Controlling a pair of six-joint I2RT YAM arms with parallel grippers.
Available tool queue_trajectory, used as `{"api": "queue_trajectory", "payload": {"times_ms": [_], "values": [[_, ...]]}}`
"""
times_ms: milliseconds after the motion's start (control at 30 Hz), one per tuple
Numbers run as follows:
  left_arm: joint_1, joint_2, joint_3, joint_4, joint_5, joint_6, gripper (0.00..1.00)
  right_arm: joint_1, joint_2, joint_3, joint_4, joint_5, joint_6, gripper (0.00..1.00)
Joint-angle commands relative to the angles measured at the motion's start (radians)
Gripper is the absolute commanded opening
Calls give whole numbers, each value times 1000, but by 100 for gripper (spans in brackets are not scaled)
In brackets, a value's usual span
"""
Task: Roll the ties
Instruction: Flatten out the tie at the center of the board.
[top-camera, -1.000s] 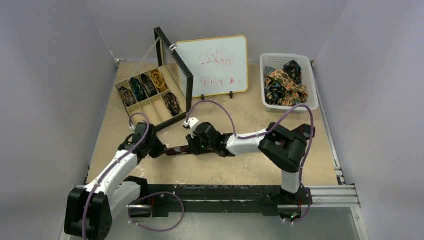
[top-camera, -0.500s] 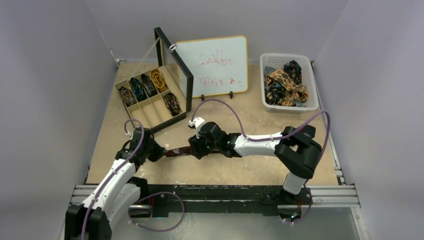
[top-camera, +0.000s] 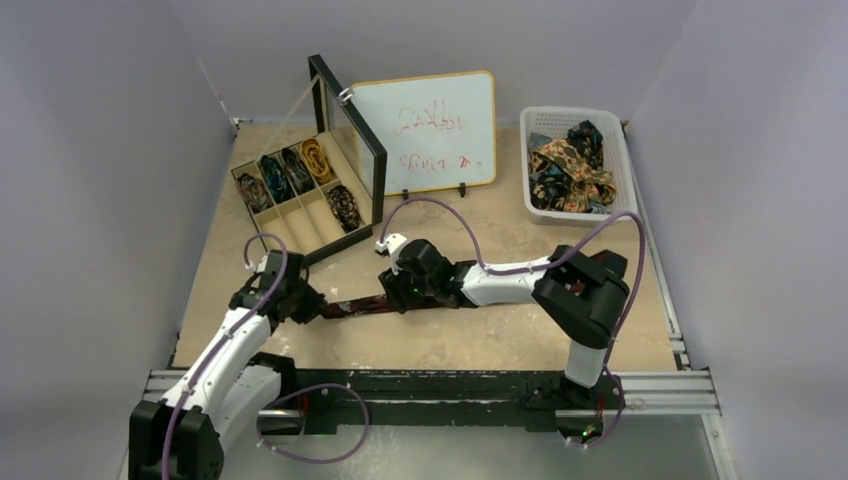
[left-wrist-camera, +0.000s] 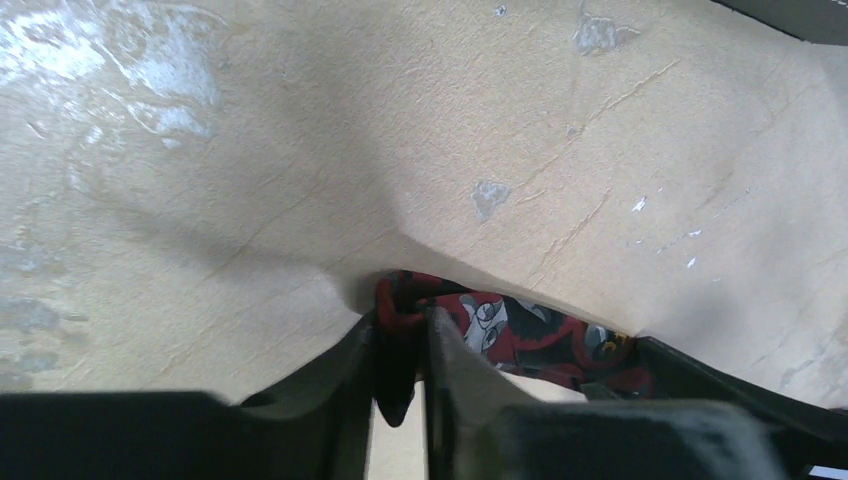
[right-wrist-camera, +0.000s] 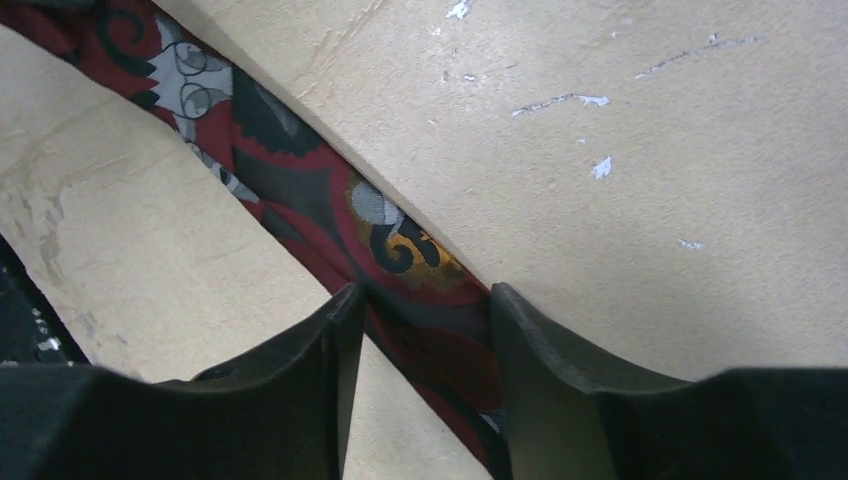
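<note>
A dark maroon patterned tie (top-camera: 352, 306) lies stretched on the table between my two grippers. My left gripper (top-camera: 312, 308) is shut on its left end. In the left wrist view a folded bit of the tie (left-wrist-camera: 520, 335) is pinched between the fingers of the left gripper (left-wrist-camera: 400, 322). My right gripper (top-camera: 396, 298) stands open over the strip's left half. In the right wrist view the tie (right-wrist-camera: 300, 180) runs flat between the spread fingers of the right gripper (right-wrist-camera: 420, 295). Several rolled ties (top-camera: 300, 165) sit in a box.
The compartment box (top-camera: 300, 225) with its raised black lid stands at the back left. Beside it is a whiteboard (top-camera: 430, 130). A white basket (top-camera: 625, 180) of loose ties is at the back right. A metal rail (top-camera: 450, 385) runs along the near edge.
My right gripper has opened and now straddles the tie instead of clamping it. The left gripper shifted slightly left and toward the near edge, still holding the tie's end.
</note>
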Motion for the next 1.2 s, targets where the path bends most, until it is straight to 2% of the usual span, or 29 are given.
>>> {"api": "queue_trajectory", "payload": {"times_ms": [0,67,167,267,500,733,900,933,1033,1167], "values": [[8,-9,56,-43,-42,-7,26,2,-12,-32,-16,-43,-39,47],[8,-10,64,-43,-37,-11,39,2,-30,-49,-17,-13,-58,40],[8,-9,71,-38,-19,-13,46,1,-55,-79,-15,-20,-50,32],[8,-13,85,-45,-1,-6,50,1,-68,-83,-58,-10,-3,27],[8,-56,113,-38,59,31,59,-26,-96,-97,-117,100,97,24],[8,-32,119,11,163,87,61,-160,-170,-156,-125,115,169,23],[8,-21,99,36,196,97,62,-181,-254,-175,-135,153,163,28],[8,-18,97,35,199,97,62,-181,-284,-175,-140,154,168,36],[8,-22,96,22,193,96,62,-182,-328,-178,-157,189,236,50],[8,-39,116,-1,184,107,62,-184,-352,-201,-165,147,360,52]]}}
